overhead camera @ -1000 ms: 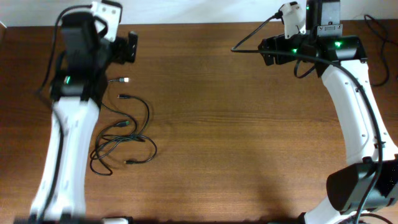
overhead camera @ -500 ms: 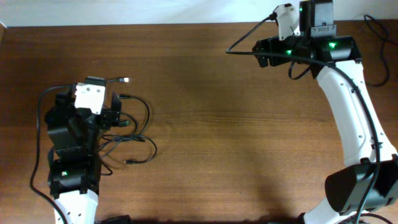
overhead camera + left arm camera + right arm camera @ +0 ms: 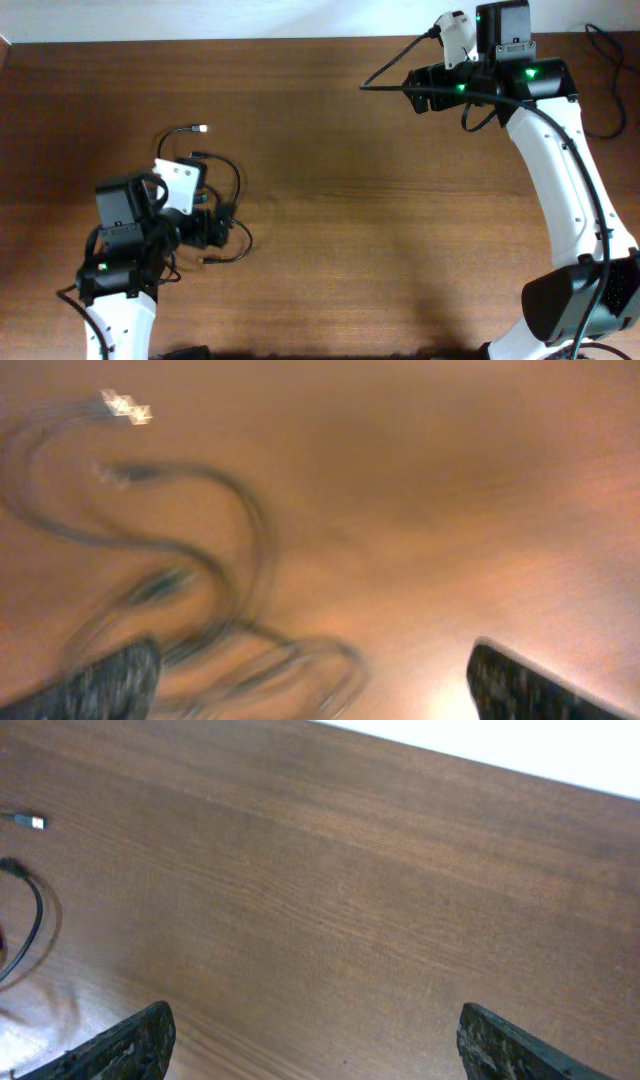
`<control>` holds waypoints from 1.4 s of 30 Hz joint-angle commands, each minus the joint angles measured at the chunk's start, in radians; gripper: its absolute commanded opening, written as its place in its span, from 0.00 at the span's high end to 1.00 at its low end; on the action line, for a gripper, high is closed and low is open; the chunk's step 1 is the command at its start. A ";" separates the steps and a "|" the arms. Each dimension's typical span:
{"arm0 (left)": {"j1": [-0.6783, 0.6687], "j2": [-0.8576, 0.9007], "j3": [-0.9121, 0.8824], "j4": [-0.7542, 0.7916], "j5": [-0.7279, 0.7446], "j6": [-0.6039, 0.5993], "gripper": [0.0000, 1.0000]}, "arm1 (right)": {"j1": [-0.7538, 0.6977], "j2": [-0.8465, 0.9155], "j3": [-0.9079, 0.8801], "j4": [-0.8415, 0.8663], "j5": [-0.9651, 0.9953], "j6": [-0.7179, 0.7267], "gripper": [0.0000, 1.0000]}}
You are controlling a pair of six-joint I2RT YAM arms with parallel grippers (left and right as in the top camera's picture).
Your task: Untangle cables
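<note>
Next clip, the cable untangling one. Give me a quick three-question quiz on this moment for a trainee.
1. True or false: the left hand is shut on the cables.
2. Where on the table do the cables lie? A) the left hand's side B) the middle C) the right hand's side
3. Fill in: the right hand is ____, holding nothing.
Key: 1 false, it is open; 2 A; 3 open.

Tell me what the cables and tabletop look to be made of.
Cables: thin black cords, probably a rubber or plastic jacket, matte; they lie in loose curls. Plug tip: bright silver glint, likely metal. Table: brown with running grain lines and a soft sheen; wood or wood-look laminate, can't tell which.
</note>
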 commanded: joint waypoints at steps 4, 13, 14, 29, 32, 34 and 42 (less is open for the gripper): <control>0.001 -0.006 0.185 -0.139 0.034 0.191 0.02 | 0.006 -0.028 0.002 -0.021 -0.002 0.011 0.11; -0.008 0.019 0.280 -0.230 -0.108 0.440 0.02 | 0.006 -0.028 0.002 -0.041 -0.002 0.011 0.11; -0.014 0.034 0.309 -0.248 -0.122 0.512 0.02 | 0.006 -0.028 0.002 -0.043 -0.002 0.011 0.11; -0.057 0.272 0.391 -0.233 -0.146 0.886 0.02 | 0.006 -0.028 0.002 -0.031 -0.006 0.011 0.11; -0.057 0.333 0.391 -0.247 -0.111 0.885 0.02 | 0.006 -0.028 0.002 -0.068 -0.005 0.003 0.11; -0.057 0.382 0.391 -0.338 -0.104 0.885 0.02 | 0.006 -0.028 0.002 -0.072 -0.005 0.003 0.11; -0.057 0.495 0.391 -0.554 -0.115 0.885 0.07 | 0.006 -0.028 0.002 -0.064 -0.005 0.003 0.11</control>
